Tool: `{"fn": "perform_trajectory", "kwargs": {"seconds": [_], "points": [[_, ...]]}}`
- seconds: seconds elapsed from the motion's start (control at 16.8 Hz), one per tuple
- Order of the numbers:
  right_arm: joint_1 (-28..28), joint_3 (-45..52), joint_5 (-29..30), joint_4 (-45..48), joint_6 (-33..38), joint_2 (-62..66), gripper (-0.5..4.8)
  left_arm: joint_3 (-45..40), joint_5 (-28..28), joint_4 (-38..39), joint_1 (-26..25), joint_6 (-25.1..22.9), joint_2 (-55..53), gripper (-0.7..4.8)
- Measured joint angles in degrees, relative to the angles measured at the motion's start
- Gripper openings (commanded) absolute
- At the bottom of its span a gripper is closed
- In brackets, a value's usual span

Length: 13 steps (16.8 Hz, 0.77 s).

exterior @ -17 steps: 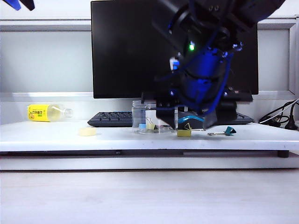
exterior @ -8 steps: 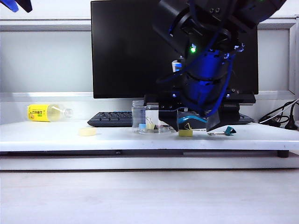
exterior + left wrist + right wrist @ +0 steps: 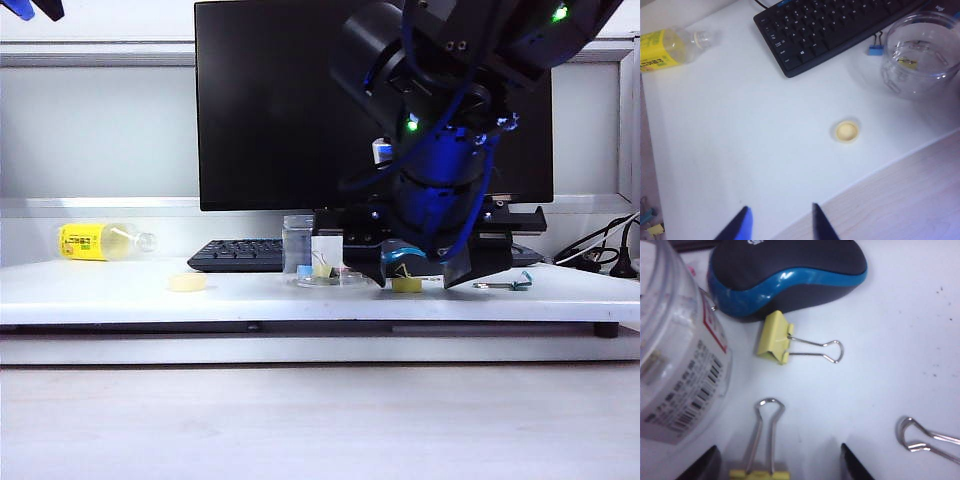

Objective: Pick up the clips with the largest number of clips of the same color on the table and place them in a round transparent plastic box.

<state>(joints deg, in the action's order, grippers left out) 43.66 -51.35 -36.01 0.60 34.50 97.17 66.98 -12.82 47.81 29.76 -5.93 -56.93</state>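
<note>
Right gripper (image 3: 777, 465), jaws apart, straddles a pale-yellow binder clip (image 3: 760, 473) beside the round transparent plastic box (image 3: 675, 340), ready to grasp; left gripper (image 3: 780, 225), upper left in the exterior view, hangs part-open and empty.

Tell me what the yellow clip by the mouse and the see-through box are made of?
The yellow clip looks like painted metal with a matt finish; its thin handles are shiny bare wire. The box looks like clear glossy plastic: you can see through its wall, and a paper-like printed label is stuck on. Neither is certain from looks alone.
</note>
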Motion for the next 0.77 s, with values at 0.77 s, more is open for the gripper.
{"fn": "perform_trajectory", "kwargs": {"seconds": [0.77], "points": [[-0.09, 0.0, -0.2, 0.0, -0.5, 0.0, 0.97, 0.02, 0.0, 0.02, 0.0, -0.02, 0.11, 1.65]]}}
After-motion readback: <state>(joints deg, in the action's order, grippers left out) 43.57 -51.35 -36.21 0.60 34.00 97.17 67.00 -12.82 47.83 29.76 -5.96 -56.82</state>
